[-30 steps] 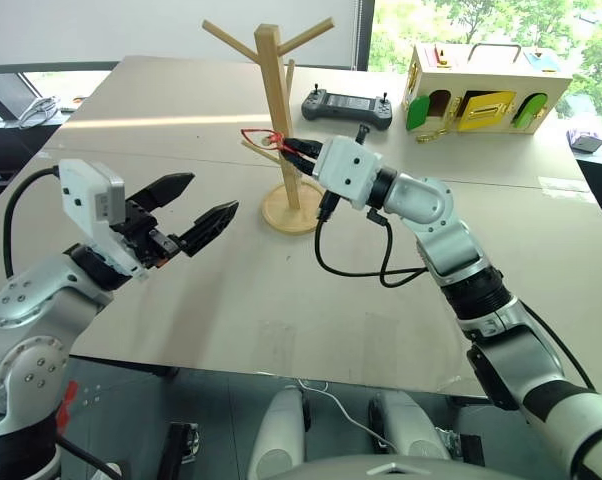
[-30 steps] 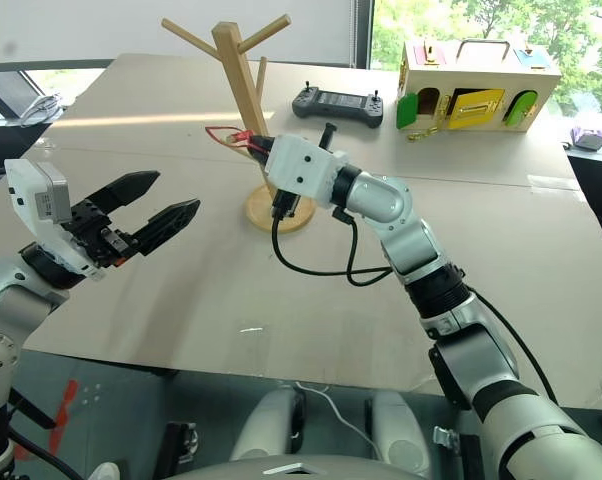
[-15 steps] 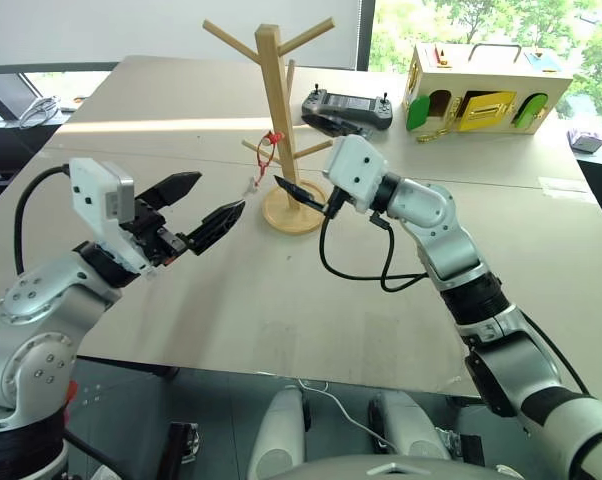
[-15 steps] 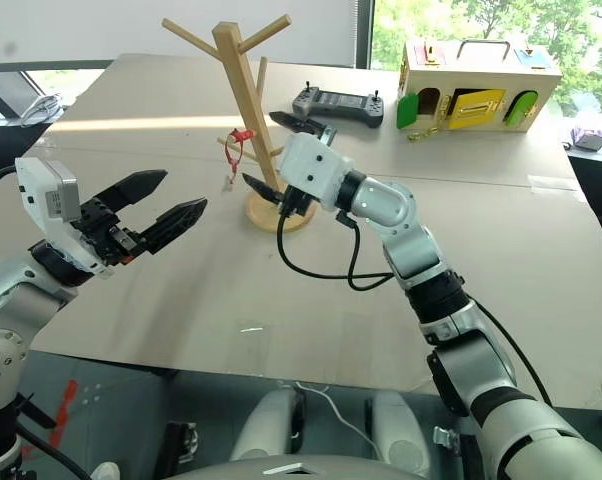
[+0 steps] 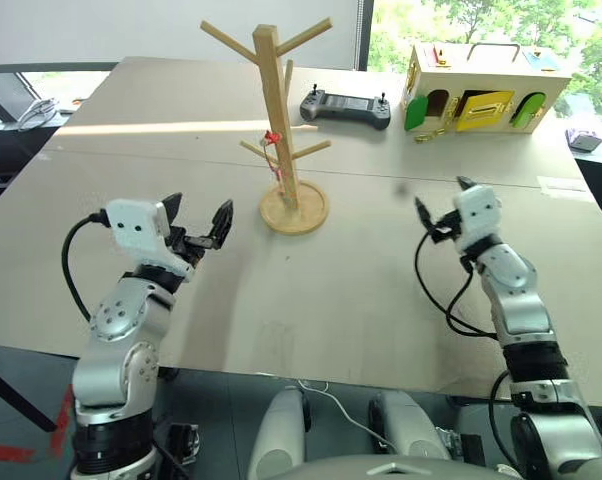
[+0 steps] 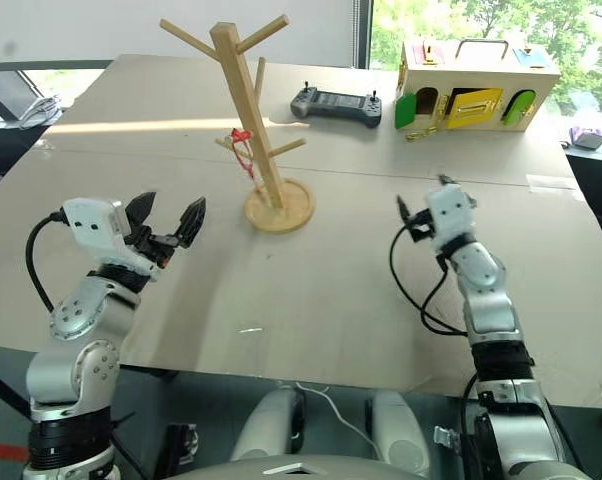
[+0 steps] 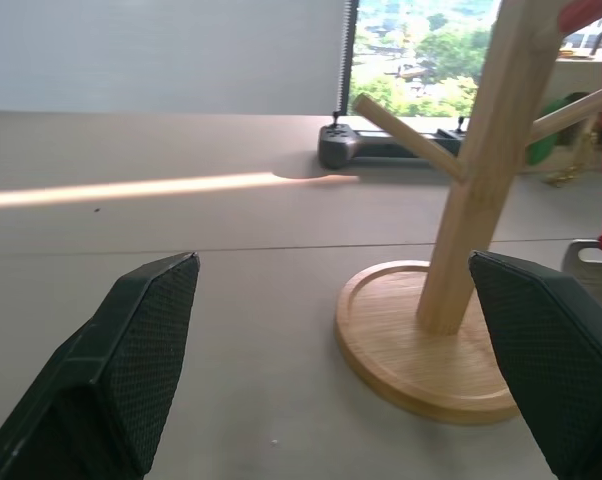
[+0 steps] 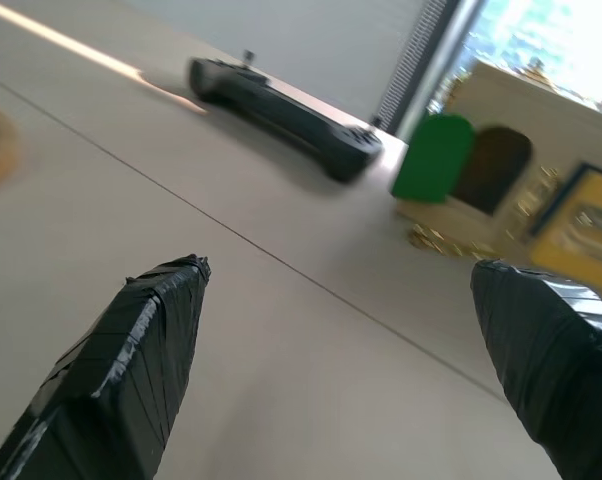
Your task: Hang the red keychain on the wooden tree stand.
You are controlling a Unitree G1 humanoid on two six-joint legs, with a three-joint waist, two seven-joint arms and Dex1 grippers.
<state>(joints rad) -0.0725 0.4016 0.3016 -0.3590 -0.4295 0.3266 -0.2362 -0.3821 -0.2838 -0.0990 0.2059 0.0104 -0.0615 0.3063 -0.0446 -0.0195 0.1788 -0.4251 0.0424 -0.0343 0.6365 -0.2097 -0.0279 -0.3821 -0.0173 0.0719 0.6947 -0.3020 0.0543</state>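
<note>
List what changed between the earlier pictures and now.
The right gripper let go of the red keychain, which now hangs on a peg of the wooden tree stand, and drew back right, open. The left gripper dropped lower, open as before. Controller and box stayed put.

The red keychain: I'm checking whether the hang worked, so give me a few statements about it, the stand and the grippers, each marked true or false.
1. The red keychain hangs from a peg of the wooden tree stand. True.
2. The right gripper grips the keychain. False: it is open and empty, away from the stand.
3. The left gripper is open. True.
4. The stand lies tipped over. False: it stands upright on its round base.
</note>
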